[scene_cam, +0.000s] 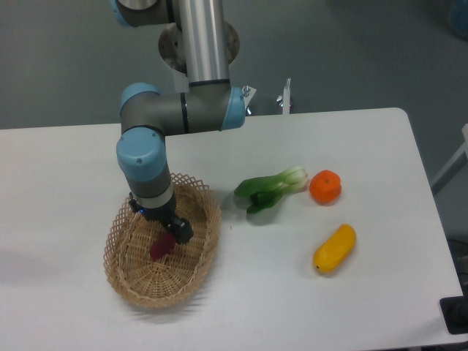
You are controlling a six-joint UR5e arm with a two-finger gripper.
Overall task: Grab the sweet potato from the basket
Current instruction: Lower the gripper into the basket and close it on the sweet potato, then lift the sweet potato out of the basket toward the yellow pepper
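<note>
Nearest the camera sits the basket [139, 289], its looped rim toward the front table [58, 175] edge, and its shallow bowl is why I come in from straight above rather than from the side. Inside it, a little left of the middle, lies the sweet potato [160, 247], a small magenta piece tilted against the woven floor. My gripper [175, 232] is coming down into the basket toward its upper end, though whether it is touching it or only close I cannot tell; the dark fingers are faint against my wrist, but they stand apart and are not yet closed on the tuber. I judge I am still coming down to the grasp, with the lift not yet made, since the purple end rests low in the basket. Much of the sweet potato is covered by my gripper, so its full length is hard to read. Off to the right, well apart from the basket, lie a yellow fruit [335, 248], then a leafy green vegetable [269, 190] and an orange [325, 186] just beside each other.
</note>
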